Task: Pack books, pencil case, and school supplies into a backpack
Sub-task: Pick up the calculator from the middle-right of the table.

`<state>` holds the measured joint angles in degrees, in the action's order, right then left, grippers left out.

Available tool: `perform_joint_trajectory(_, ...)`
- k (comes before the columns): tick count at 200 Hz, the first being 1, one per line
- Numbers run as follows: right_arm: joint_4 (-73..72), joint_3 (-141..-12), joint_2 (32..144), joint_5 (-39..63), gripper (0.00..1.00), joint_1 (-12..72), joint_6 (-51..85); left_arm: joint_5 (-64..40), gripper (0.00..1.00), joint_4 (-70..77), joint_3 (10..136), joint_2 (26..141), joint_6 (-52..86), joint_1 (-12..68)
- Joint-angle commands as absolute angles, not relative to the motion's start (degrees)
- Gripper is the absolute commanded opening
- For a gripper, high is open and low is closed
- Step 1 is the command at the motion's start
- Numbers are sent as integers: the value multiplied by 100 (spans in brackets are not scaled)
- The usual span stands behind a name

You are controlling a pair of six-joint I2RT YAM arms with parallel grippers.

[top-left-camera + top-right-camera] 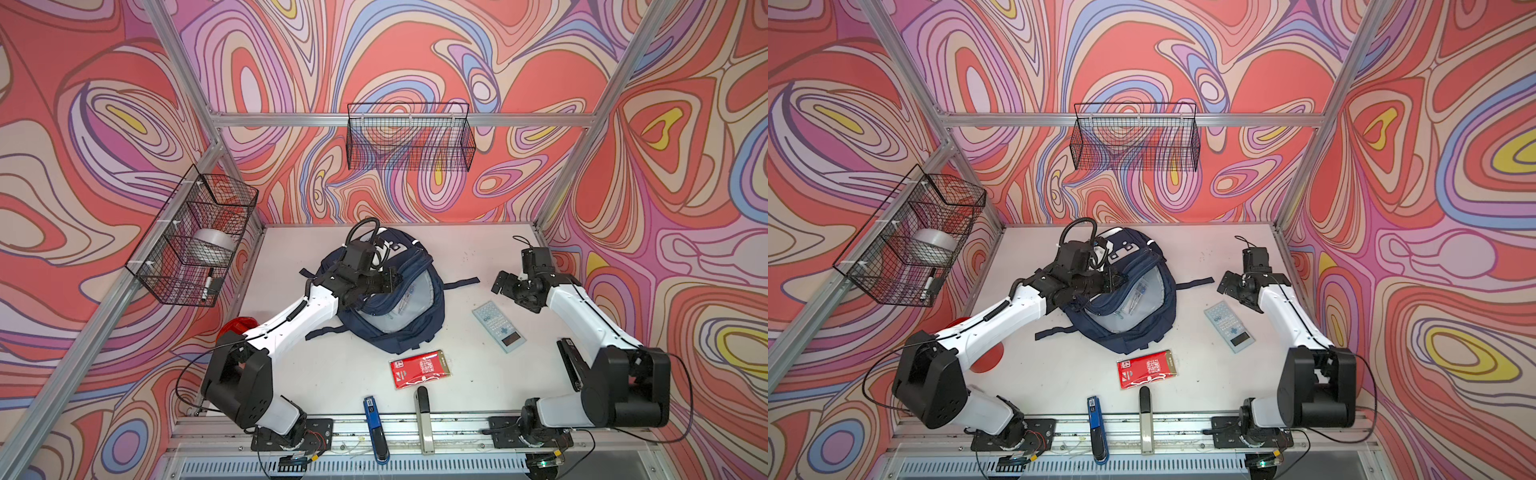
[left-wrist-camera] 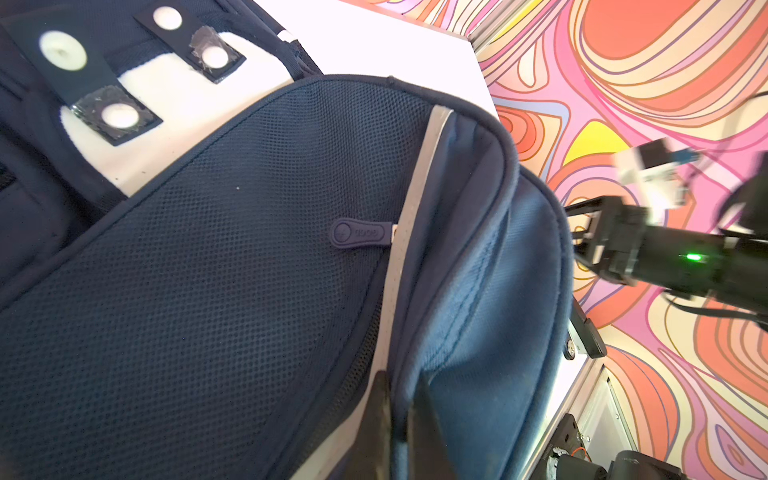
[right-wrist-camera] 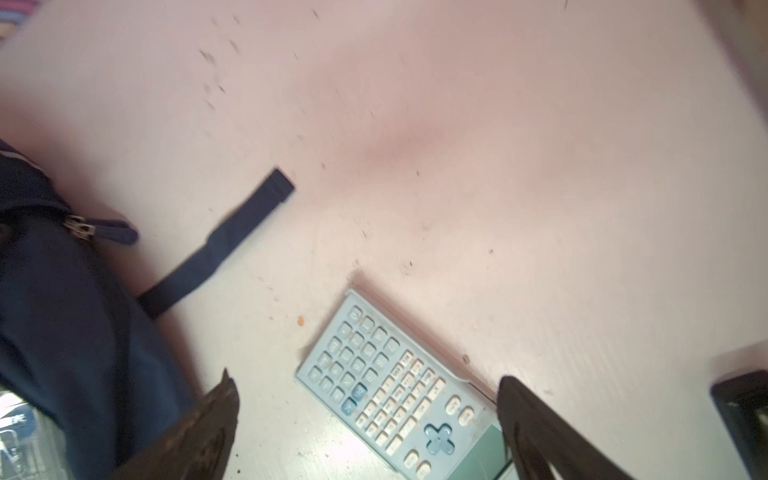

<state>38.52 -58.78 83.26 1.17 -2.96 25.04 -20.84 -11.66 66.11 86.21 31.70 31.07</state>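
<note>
— Swirled red, pink and lilac walls [image 1: 415, 62] close three sides; the table [image 1: 291, 374] is white and scuffed. Where's the backpack?

— Mid-table. The backpack [image 1: 415, 338] lies flat, long axis running front to back, white-patch end toward the back wall, mouth gaping on grey lining.

— And the supplies?

— The calculator [image 1: 498, 327] lies flat on the right arm's side of the backpack, apart from it. Its long axis slants: keypad end nearer the backpack's patch end, screen end angled outward. The red packet [image 1: 419, 369] lies just beyond the backpack's bottom end, its length crosswise to the backpack.

— Grippers?

— The left gripper [image 2: 399, 399] is pressed together on the fabric edge of the backpack's mouth. The right gripper [image 3: 365, 376] hangs beside the backpack near the calculator's keypad end, fingers spread wide, raised clear of the calculator.
</note>
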Motion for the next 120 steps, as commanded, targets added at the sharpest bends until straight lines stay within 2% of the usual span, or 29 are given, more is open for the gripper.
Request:
perform_joint_trajectory(1, 3667, -5783, 8719, 726, 98, -529, 2368, -2439, 0, -993, 6609, 8526, 3243, 3161)
perform_joint_trajectory(33, 3619, -6059, 9475, 431, 98, -606, 2052, -2585, 0, -914, 6540, 8541, 3234, 3155)
perform_joint_trajectory(56, 3592, -6013, 9622, 316, 97, -606, 1853, -2628, 0, -940, 6548, 8526, 3240, 3161)
perform_joint_trajectory(120, 3564, -5159, 9223, 1358, 91, -606, 1932, -2720, 0, -813, 6521, 8534, 3237, 3155)
